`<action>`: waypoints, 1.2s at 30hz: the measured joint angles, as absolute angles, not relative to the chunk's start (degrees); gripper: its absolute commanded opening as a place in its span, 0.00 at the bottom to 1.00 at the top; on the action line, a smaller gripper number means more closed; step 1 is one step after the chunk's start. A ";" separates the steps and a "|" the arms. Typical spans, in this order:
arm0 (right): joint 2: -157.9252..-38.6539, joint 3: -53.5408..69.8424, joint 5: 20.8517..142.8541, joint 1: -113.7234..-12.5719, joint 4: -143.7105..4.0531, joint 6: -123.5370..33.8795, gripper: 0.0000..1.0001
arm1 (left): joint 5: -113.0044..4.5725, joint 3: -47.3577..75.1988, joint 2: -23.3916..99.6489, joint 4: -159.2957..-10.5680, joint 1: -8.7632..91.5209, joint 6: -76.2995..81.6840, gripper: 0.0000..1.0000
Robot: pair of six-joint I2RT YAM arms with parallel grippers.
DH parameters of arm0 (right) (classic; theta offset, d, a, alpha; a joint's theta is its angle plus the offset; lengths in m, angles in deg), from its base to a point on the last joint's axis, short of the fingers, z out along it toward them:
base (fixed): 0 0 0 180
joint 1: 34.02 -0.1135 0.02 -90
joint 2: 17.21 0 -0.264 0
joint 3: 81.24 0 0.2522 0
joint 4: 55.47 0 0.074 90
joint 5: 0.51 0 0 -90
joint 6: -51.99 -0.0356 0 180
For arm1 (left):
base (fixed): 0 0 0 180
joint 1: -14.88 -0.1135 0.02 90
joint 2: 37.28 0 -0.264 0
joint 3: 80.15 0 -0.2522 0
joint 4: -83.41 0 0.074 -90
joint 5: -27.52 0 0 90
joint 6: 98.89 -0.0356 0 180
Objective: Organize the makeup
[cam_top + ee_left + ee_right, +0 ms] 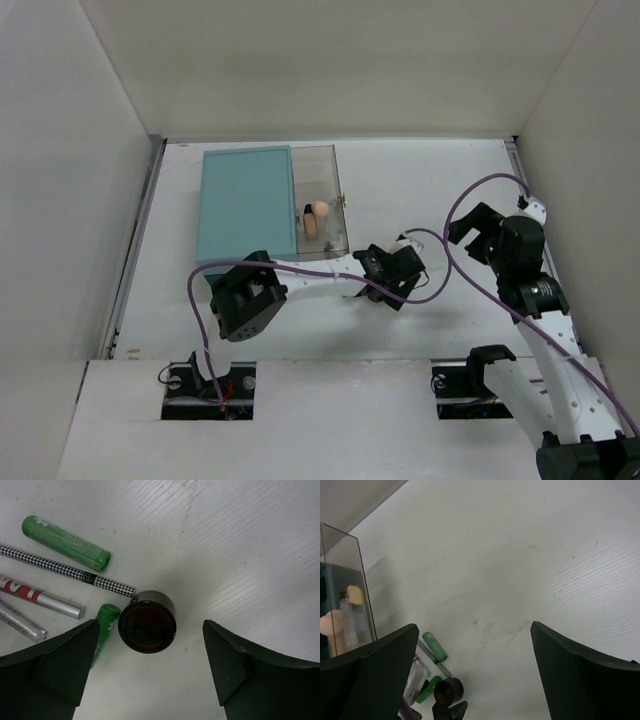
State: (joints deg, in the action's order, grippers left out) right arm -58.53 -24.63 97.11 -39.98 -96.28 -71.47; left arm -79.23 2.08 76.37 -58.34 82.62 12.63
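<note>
Left pincer (150,630): jaws apart, one each side of the round brown pot, neither touching it; grips nothing; low over mid bench
Right pincer (474,630): jaws wide apart, only bare bench btwn them; up off the surface, well to the right of the loose makeup
Round brown pot (147,625): sits on bench, seen from above, dark rim round a brown middle
Green tube (65,542): lies flat, apart from pot, on far side of the pencils
Second green tube (103,627): just beside pot, lower end hidden behind a finger; touching pot or not, can't tell
Checked pencil (65,570): black-and-white, lies btwn the 2 tubes, tip right at pot's rim
Red-and-silver pencil (40,597): flat, next to checked pencil
Silver pencil (20,622): flat, near image edge, partly cut off
Peach sponge (320,210): inside clear tray
Small bottle (312,226): same tray, just beside sponge; upright or lying, can't tell
Clear tray (318,160): against right side of teal box
Teal box (247,200): far-left part of bench, lid shut
Bench (450,180): white, carries all of it
</note>
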 measured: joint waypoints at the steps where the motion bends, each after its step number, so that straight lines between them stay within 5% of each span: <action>1: -58.53 -24.63 97.09 -39.98 -96.28 -71.47 1.00 | -79.25 2.08 76.83 -58.32 82.49 12.70 0.77; 20: -58.44 -25.00 97.00 -39.91 -96.26 -71.44 1.00 | -79.62 2.08 78.84 -59.41 83.19 12.61 0.12; 27: -58.09 -25.00 96.98 -39.91 -96.24 -71.44 1.00 | -79.41 2.39 75.25 -58.67 83.65 9.92 0.10; 36: -61.44 -25.20 96.96 -40.94 -95.54 -71.36 1.00 | -79.80 2.85 53.13 -60.57 82.76 4.37 0.11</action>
State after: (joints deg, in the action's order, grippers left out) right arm -61.44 -25.20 96.96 -40.94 -95.54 -71.36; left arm -79.80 2.85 53.13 -60.57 82.76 4.37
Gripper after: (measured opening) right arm 0.999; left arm 0.462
